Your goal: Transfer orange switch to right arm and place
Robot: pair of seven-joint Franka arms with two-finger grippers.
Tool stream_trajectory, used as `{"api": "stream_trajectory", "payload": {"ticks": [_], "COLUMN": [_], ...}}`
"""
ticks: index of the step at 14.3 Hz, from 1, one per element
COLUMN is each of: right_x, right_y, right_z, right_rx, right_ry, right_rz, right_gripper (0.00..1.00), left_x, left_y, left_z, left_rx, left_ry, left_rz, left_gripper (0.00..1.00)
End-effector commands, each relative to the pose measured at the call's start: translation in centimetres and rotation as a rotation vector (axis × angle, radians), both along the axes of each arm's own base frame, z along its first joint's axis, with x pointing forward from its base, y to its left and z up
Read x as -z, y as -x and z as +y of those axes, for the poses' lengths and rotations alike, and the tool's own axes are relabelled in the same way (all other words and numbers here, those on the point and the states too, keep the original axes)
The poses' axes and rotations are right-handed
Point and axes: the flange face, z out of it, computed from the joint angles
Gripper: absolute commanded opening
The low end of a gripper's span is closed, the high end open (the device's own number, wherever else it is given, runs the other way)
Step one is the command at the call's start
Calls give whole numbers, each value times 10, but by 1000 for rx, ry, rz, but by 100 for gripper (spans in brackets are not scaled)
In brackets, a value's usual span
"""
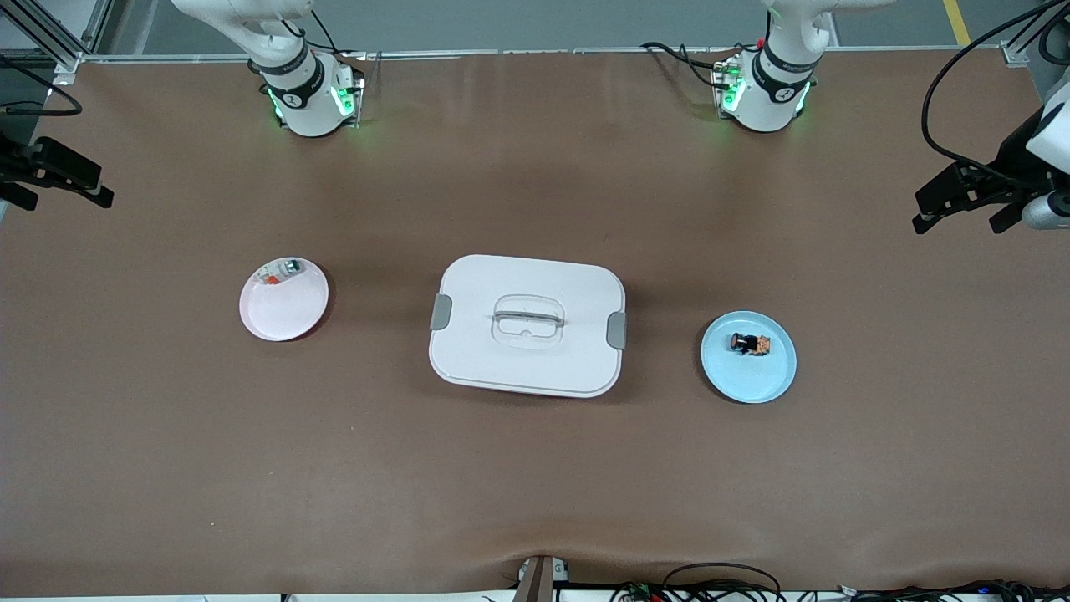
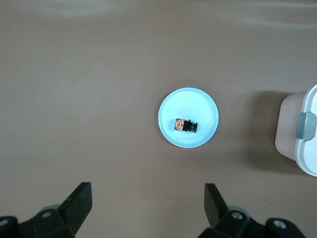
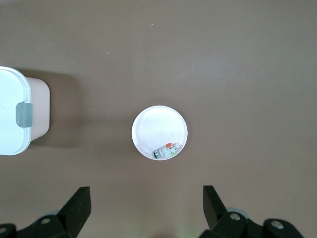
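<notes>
Item: tiny black cylindrical orange switch (image 1: 750,344), orange-capped, is lying on its side on a round pale-blue plate (image 1: 773,383), long axis 3-to-9 o'clock. It is being framed at 12 o'clock of the left gripper (image 2: 148,198), jaws apart, which is nearer. The right gripper (image 3: 147,198), likewise spread, is waiting above a white plate (image 3: 151,124).

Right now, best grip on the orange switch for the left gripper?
Come straight down with the left gripper, open. The orange switch lies on its side on the blue plate. Probably pinch the black middle across its narrow width, clear of the plate rim.
</notes>
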Motion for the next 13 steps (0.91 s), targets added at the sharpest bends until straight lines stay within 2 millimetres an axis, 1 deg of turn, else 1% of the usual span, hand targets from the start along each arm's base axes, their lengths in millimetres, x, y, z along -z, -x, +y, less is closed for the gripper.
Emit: {"api": "stream_trajectory", "payload": {"ticks": [1, 2, 5, 7, 8, 11, 13], "right_x": [-1, -1, -2, -2, -2, -2, -2], "right_y": [1, 1, 0, 0, 0, 0, 0], "right_z": [-4, -4, -5, -5, -5, -5, -5], "right_rx": [-4, -3, -2, -2, -2, -2, -2], "right_ry": [-6, -6, -6, -6, -6, -6, -6], "right_rz": [-14, -18, -23, -23, -21, -21, -21], "right_gripper": [100, 100, 100, 100, 100, 100, 100], "left_x": [-5, -7, -5, 2, 10, 22, 35], "left_y": [-1, -1, -2, -1, -2, -7, -11], "left_z": [-1, 0, 2, -1, -3, -7, -11], "left_rx": [-4, -7, -13, -6, -2, 18, 31], "left_ry": [0, 2, 1, -1, -2, -2, -5], "left_rz": [8, 3, 6, 29, 59, 86, 110], "left_gripper": [100, 100, 100, 100, 100, 100, 100]}}
